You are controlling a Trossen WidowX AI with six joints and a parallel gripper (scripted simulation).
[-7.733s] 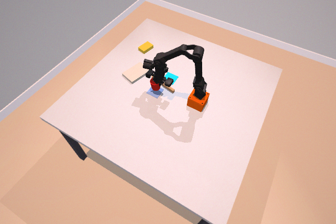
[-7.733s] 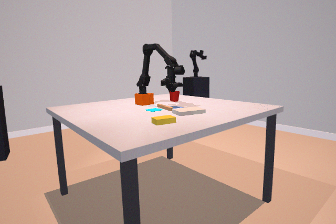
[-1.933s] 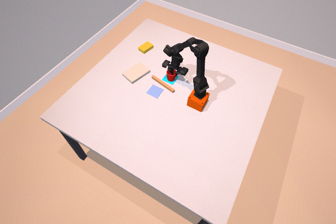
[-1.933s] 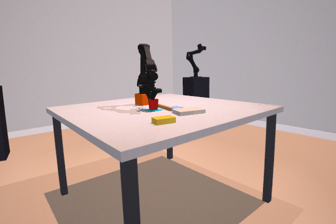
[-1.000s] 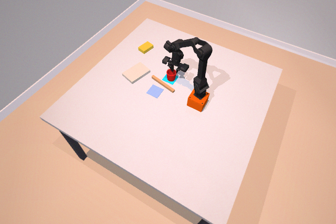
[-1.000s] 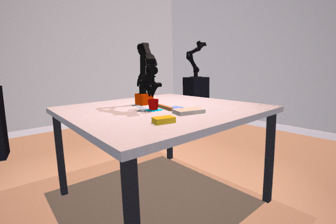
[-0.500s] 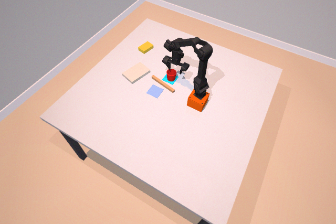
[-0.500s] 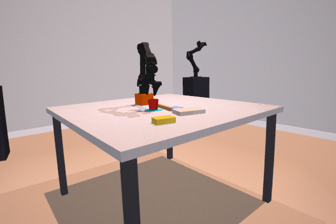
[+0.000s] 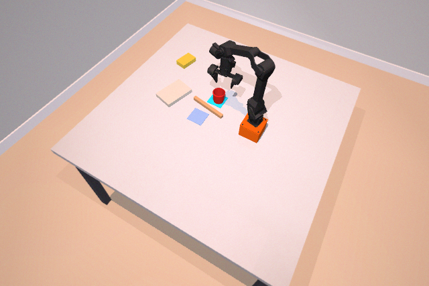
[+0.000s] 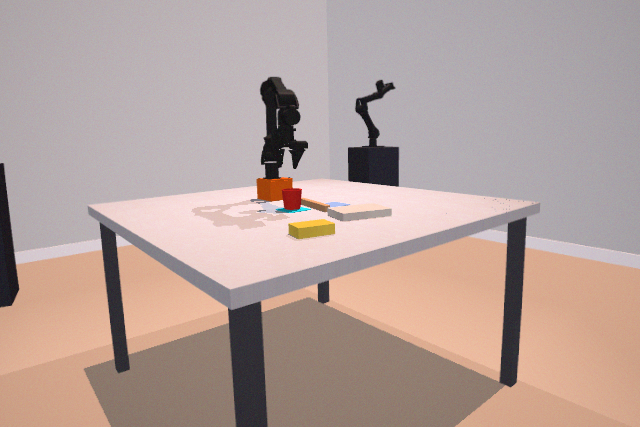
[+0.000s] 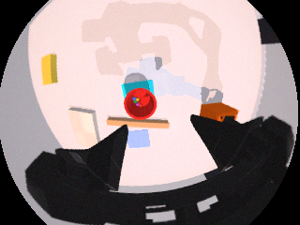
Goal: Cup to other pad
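Observation:
The red cup (image 9: 218, 96) (image 10: 292, 199) (image 11: 140, 112) stands upright on the cyan pad (image 9: 212, 101) (image 10: 303, 209) (image 11: 138, 85). Several small coloured marbles (image 11: 136, 100) lie inside it in the wrist view. The other pad, pale blue (image 9: 198, 116) (image 10: 338, 203) (image 11: 139, 139), bears nothing. My gripper (image 9: 224, 84) (image 10: 287, 167) (image 11: 160, 122) is wide open and empty, pointing down above the cup, with its fingertips clear of the rim.
A wooden bar (image 9: 208, 106) (image 10: 315, 203) (image 11: 138, 123) lies between the two pads. A flat beige block (image 9: 173, 92) (image 10: 360, 212) (image 11: 84, 126) and a yellow block (image 9: 186, 60) (image 10: 311, 229) (image 11: 49, 69) lie farther off. The orange arm base (image 9: 252, 130) (image 10: 273, 188) (image 11: 217, 112) stands near the pads.

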